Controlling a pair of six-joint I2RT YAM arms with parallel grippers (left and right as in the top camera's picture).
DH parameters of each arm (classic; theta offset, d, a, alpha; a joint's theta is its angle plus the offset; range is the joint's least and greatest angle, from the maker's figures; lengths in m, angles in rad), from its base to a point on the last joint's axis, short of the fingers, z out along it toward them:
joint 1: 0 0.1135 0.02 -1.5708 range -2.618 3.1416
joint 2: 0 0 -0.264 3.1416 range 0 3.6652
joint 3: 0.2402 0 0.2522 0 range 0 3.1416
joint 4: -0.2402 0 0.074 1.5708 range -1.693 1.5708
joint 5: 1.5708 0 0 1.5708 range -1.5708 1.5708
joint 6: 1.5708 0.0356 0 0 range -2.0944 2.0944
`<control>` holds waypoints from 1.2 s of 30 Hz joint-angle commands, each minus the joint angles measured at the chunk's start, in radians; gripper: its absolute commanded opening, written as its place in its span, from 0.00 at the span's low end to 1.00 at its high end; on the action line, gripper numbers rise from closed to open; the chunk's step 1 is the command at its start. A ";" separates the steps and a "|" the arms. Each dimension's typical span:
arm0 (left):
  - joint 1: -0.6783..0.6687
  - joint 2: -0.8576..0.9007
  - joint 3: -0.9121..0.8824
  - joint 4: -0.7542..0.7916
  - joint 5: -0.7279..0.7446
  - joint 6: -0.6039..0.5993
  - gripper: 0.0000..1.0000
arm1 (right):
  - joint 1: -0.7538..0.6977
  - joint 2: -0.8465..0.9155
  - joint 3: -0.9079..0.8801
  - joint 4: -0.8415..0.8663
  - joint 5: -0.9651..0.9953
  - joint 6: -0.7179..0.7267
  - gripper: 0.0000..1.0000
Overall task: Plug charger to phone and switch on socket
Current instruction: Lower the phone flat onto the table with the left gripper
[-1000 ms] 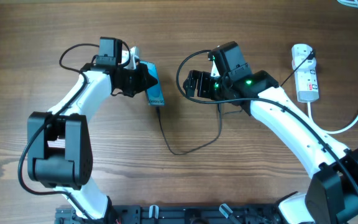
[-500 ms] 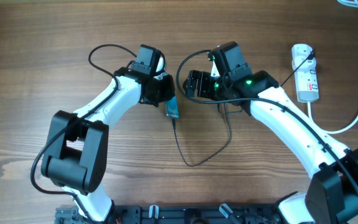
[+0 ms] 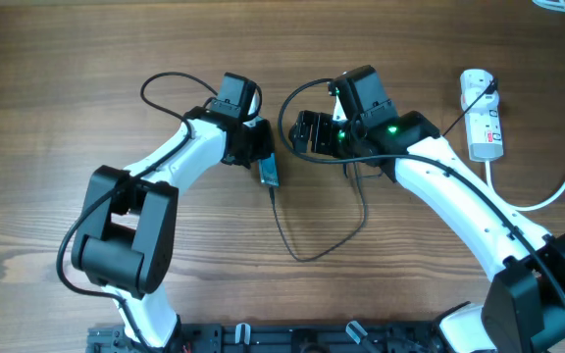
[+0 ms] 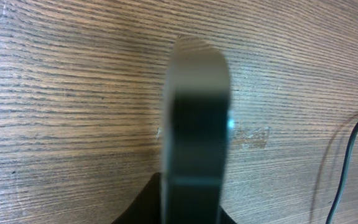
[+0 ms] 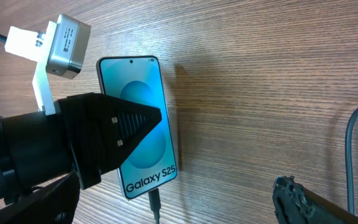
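The phone (image 5: 154,155) was near the middle of the table (image 3: 86,59), grasped by the jaws of the left gripper (image 3: 261,155). The plug tip of the charger (image 3: 307,258) met its bottom edge, and the thin black cable looped over the table towards the right arm. The right gripper (image 3: 304,132) was just beside the phone, jaws released and spread wide. The socket (image 3: 484,123) lay well apart, far on the right.

Charger loop (image 3: 306,259) (black) bars centre; far table (image 3: 116,39) open.
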 commanded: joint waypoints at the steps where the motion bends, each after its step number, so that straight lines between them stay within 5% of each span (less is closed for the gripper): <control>1: -0.010 0.011 -0.001 0.007 -0.008 -0.006 0.16 | -0.001 -0.005 0.010 -0.001 0.021 -0.018 1.00; 36: -0.030 0.011 -0.001 0.010 -0.036 -0.006 0.31 | -0.001 -0.005 0.010 -0.001 0.021 -0.018 1.00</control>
